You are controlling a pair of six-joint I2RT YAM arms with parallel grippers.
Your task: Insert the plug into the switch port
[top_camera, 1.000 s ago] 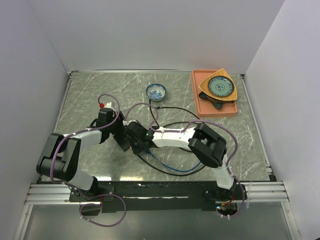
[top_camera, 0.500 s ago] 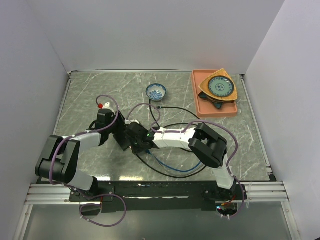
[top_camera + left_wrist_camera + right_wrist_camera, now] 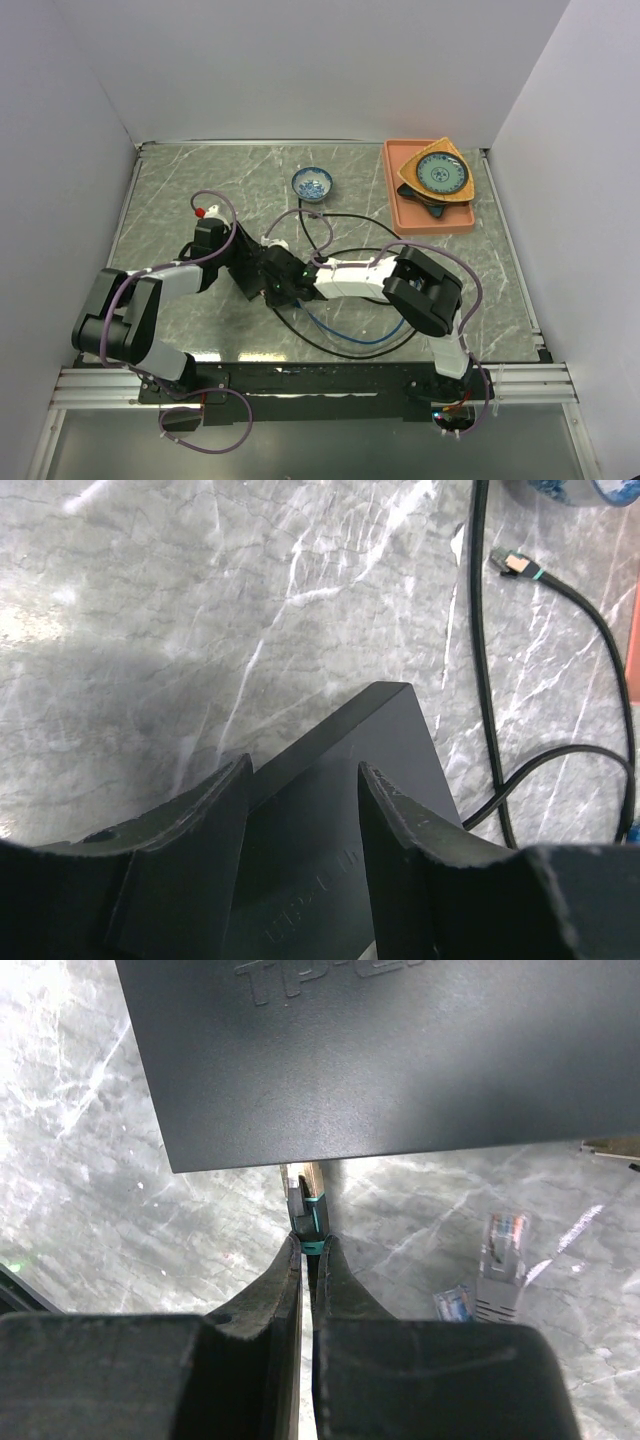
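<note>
Where plug (image 3: pixel 305 1203) sits, switch (image 3: pixel 400 1060) looks flat, matte blk.

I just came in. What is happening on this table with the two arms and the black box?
The right gripper is shut on a small plug with a teal band and holds its tip at the edge of the black switch. The left gripper stands over the switch's top with its jaws apart; whether it touches the box is unclear. Whether the plug is seated in a port cannot be seen. Two loose plugs lie on the table beside it.
</note>
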